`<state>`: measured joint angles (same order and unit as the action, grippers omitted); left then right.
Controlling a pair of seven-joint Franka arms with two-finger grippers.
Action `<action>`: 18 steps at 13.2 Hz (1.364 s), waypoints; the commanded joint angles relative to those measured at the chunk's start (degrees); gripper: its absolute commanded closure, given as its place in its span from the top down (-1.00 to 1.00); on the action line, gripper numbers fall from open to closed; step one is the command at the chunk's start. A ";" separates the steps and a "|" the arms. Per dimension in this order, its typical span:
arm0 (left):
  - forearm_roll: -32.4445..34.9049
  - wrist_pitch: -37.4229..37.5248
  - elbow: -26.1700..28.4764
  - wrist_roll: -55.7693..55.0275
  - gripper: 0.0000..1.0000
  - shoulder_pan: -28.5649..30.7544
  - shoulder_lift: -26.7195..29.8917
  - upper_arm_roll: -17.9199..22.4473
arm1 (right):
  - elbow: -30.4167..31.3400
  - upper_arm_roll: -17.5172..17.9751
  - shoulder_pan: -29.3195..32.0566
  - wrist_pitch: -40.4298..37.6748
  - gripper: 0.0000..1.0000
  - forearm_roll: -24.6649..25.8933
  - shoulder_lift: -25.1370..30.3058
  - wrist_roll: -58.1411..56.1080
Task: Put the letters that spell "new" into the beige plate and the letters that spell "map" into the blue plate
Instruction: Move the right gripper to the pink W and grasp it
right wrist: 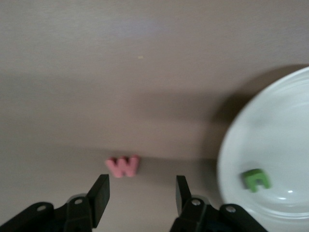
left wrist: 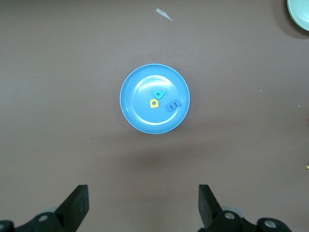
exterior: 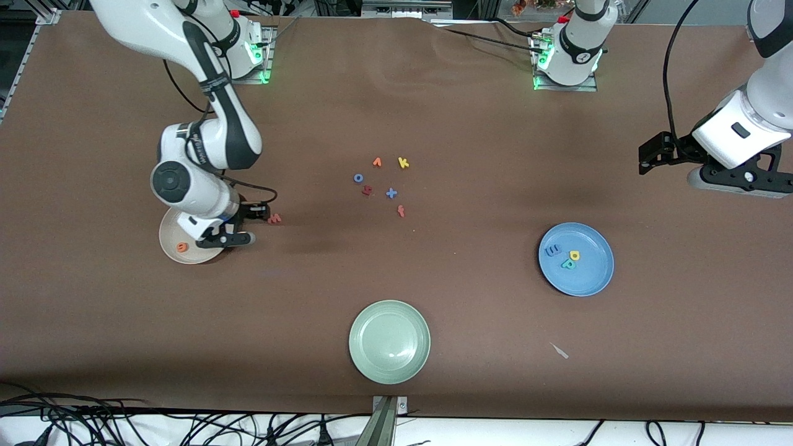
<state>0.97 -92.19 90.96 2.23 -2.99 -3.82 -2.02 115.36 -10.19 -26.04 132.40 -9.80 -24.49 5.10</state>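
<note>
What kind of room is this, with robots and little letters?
Probably a robot lab: two arms bolted to a brown-covered table, cables along its edge, and foam letters and the blue plate laid out for sorting.

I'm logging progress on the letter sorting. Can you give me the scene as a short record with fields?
blue plate: holds blue m, yellow a, teal p
beige plate: holds orange e, green n
pink w: on the table beside the beige plate, not in it
right gripper: open, low by the w
left gripper: open, waiting high above the table
</note>
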 commanded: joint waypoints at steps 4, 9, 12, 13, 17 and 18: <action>0.44 1.05 -2.02 -0.56 1.00 0.26 -0.84 0.00 | 6.09 -0.19 -1.65 8.99 0.27 0.48 -0.56 2.90; 0.70 0.79 -2.02 -0.56 1.00 0.17 -0.84 0.00 | 7.33 0.08 -4.19 12.18 0.27 0.40 -0.91 5.53; 0.70 0.70 -2.02 -0.56 1.00 0.17 -0.84 0.00 | 7.42 0.08 -4.55 13.93 0.27 0.40 -1.79 5.54; 0.70 0.61 -2.02 -0.56 1.00 0.26 -0.84 0.00 | 7.42 0.08 -4.55 14.02 0.27 0.40 -1.79 5.54; 0.35 0.52 -2.02 -0.56 1.00 0.70 -0.84 0.09 | 8.73 -0.01 -4.46 16.21 0.27 0.40 -1.88 4.92; 0.18 0.52 -2.28 -0.56 1.00 0.88 -0.84 0.09 | 9.08 -0.01 -4.46 16.92 0.27 0.40 -2.05 4.92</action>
<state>0.97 -92.24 90.68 2.21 -2.81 -3.89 -1.69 122.79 -10.07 -30.35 146.95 -9.80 -26.74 9.64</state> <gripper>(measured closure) 0.000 0.366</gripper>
